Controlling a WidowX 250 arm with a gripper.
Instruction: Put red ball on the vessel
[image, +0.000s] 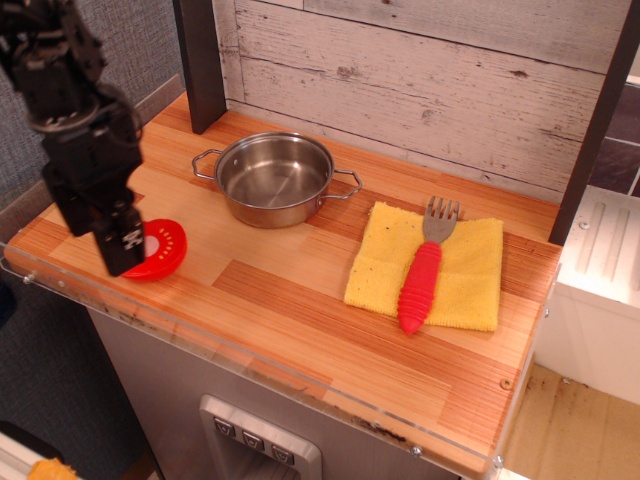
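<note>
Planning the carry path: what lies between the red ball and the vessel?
Only bare wooden counter separates the red ball from the vessel, seen in the single camera view.

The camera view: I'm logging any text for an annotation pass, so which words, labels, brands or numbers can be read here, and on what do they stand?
No text can be read anywhere in this view.
Gripper: small white marks on one finger, too small and blurred to read.
Steel pot, red half-ball, red-handled fork, yellow cloth: no lettering visible.
Panel with buttons below the counter: no readable signs.
</note>
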